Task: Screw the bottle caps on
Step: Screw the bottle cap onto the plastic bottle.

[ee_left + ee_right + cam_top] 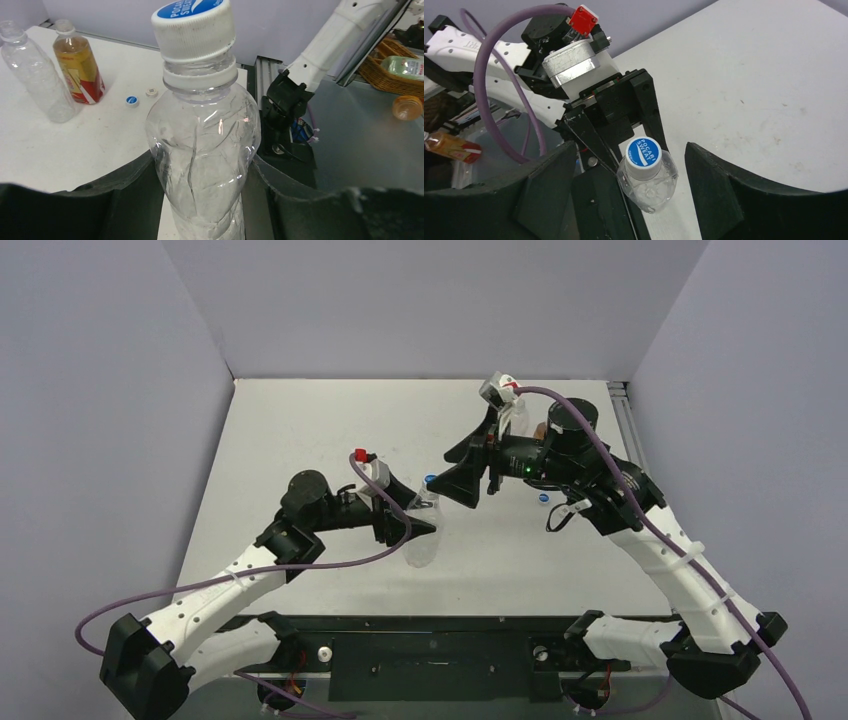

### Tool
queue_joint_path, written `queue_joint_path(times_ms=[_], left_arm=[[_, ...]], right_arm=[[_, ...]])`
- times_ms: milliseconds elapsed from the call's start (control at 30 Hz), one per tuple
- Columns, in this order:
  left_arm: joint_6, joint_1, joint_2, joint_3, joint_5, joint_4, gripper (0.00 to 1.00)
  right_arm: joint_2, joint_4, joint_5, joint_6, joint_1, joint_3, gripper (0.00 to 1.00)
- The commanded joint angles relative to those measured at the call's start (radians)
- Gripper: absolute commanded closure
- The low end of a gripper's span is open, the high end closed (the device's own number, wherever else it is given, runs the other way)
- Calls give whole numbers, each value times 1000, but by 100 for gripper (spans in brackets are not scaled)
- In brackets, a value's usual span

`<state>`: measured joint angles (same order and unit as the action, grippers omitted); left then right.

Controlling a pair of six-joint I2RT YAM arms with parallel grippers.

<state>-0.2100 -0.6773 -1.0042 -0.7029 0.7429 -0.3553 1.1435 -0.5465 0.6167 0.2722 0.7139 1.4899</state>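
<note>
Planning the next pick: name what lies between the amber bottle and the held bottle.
A blue cap and a white cap, loose, in the left wrist view.

Top view: bare table (300, 420) at upper left and lower centre-right is free for passing. Mid-frame is blocked: left gripper (416, 525) is clamped on the capped bottle (425, 552), and right gripper (440, 483) is spread just short of its top. Uncapped bottles (516, 420) and right arm (650, 540) crowd the upper right, with a loose blue cap (543, 498) beside the arm.
</note>
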Motion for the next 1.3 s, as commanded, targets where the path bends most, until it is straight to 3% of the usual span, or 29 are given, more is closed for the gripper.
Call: queue_joint_path(times_ms=[0, 200, 367, 1267], left_arm=[[-53, 8, 23, -52, 90, -60, 100], [-87, 8, 24, -58, 107, -99, 100], [-96, 9, 28, -58, 107, -108, 100], [-103, 18, 37, -56, 114, -111, 100]], right_arm=[[18, 227, 293, 68, -26, -59, 26], [28, 422, 342, 175, -27, -133, 29], [25, 474, 352, 216, -26, -169, 33], [12, 374, 244, 145, -31, -205, 40]])
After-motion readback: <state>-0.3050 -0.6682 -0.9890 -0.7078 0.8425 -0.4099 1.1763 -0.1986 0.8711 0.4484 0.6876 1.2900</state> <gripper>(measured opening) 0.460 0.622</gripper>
